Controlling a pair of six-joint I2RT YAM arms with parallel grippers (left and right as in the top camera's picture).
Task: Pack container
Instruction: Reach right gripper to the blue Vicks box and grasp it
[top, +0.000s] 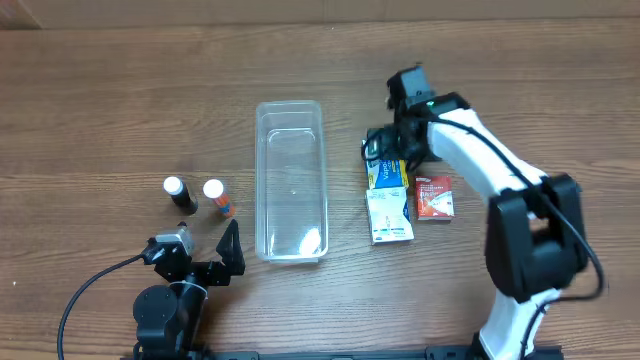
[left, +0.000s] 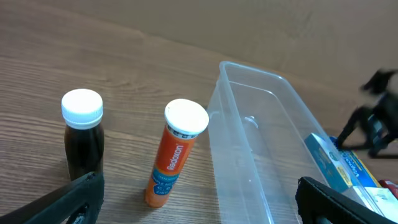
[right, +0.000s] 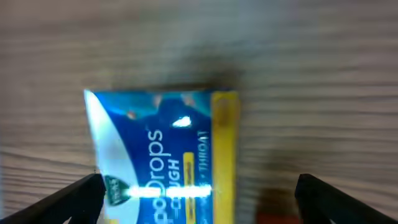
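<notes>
The clear plastic container (top: 290, 180) lies empty at the table's middle; it also shows in the left wrist view (left: 261, 143). A blue and yellow cough-drops packet (top: 388, 176) lies to its right, with a white packet (top: 389, 215) and a red packet (top: 434, 197) beside it. My right gripper (top: 388, 152) is open right above the blue packet (right: 168, 155), its fingers either side of it. An orange tube (top: 216, 196) and a dark bottle with a white cap (top: 178, 192) stand left of the container. My left gripper (top: 215, 258) is open and empty, just short of them (left: 174, 152) (left: 82, 137).
The right arm (top: 500, 170) reaches in from the front right over the packets. The left arm's base (top: 165, 310) and a black cable (top: 85, 290) sit at the front left. The table is bare wood all round.
</notes>
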